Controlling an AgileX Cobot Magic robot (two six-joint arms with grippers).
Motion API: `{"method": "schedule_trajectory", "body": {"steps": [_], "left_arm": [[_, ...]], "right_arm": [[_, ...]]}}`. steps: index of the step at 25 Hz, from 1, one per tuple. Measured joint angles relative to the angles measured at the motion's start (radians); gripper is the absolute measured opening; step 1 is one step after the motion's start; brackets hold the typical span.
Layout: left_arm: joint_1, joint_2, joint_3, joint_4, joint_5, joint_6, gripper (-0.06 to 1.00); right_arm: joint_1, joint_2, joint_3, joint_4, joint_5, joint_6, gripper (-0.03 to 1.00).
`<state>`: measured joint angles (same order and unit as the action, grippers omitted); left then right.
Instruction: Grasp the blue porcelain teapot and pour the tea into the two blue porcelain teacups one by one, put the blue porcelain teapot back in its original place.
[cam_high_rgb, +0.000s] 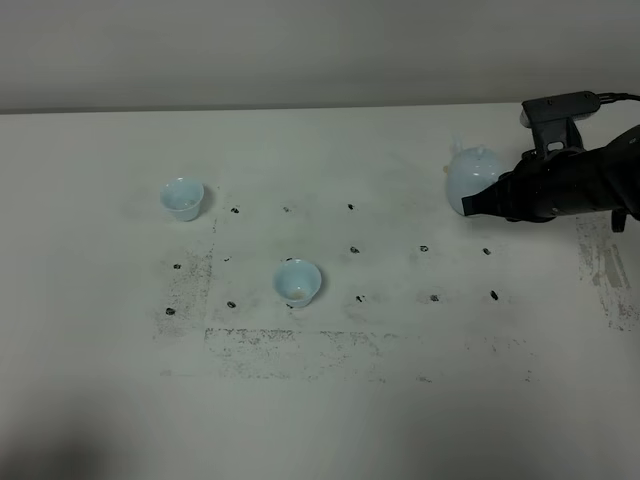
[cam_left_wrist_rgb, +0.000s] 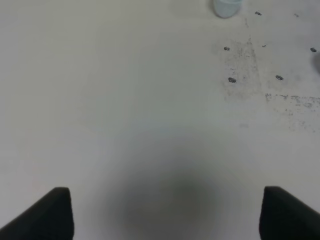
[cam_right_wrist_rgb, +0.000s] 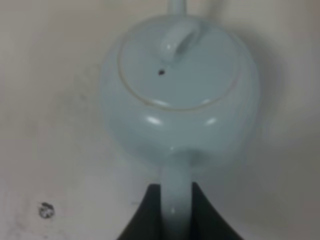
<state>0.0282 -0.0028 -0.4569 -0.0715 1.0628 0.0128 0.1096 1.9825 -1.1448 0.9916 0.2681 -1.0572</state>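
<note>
While its lid (cam_right_wrist_rgb: 150, 75) hides whatever's inside, the blue porcelain teapot (cam_right_wrist_rgb: 180, 95) is held upright a little above the surface (cam_high_rgb: 400, 400), glossy pale blue, with its loop handle (cam_right_wrist_rgb: 175, 205) pinched in the closed right pincer (cam_right_wrist_rgb: 174, 187). Well left of the teapot, one teacup (cam_high_rgb: 182, 197) and the nearer teacup (cam_high_rgb: 297, 281) show pale glaze inside. The left pincer (cam_left_wrist_rgb: 167, 215) hangs open.

**A:** What does the right arm (cam_high_rgb: 585, 185) look like?

**B:** Matte black, bulky and rounded. A boxy dark grey camera (cam_high_rgb: 556, 108) sits on a bracket on top, with a thin black cable (cam_high_rgb: 617, 97) leading off it.

**A:** And the right gripper (cam_right_wrist_rgb: 176, 212)?

**B:** Its fingers (cam_right_wrist_rgb: 145, 221) are black, smooth wedges.

**A:** The left gripper (cam_left_wrist_rgb: 167, 214)?

**B:** Only two black fingertips (cam_left_wrist_rgb: 50, 216) show, blunt with rounded corners and slightly blurred.
</note>
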Motion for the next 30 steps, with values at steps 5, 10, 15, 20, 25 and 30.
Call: {"method": "schedule_trajectory", "body": {"steps": [5, 10, 15, 20, 25, 30], "left_arm": [[0.0, 0.0, 0.0, 0.0, 0.0, 0.0, 0.72], [0.0, 0.0, 0.0, 0.0, 0.0, 0.0, 0.72], [0.0, 0.0, 0.0, 0.0, 0.0, 0.0, 0.72], [0.0, 0.0, 0.0, 0.0, 0.0, 0.0, 0.72], [0.0, 0.0, 0.0, 0.0, 0.0, 0.0, 0.72], [0.0, 0.0, 0.0, 0.0, 0.0, 0.0, 0.72]], "right_arm": [[-0.001, -0.024, 0.007, 0.122, -0.001, -0.132, 0.04], [-0.001, -0.049, 0.028, 0.231, -0.028, -0.24, 0.04], [-0.004, -0.05, 0.047, 0.413, -0.026, -0.42, 0.04], [-0.004, -0.08, 0.052, 0.62, 0.032, -0.651, 0.04], [-0.004, -0.137, 0.052, 0.719, 0.116, -0.782, 0.04], [-0.004, -0.142, 0.053, 0.703, 0.266, -0.795, 0.04]]}}
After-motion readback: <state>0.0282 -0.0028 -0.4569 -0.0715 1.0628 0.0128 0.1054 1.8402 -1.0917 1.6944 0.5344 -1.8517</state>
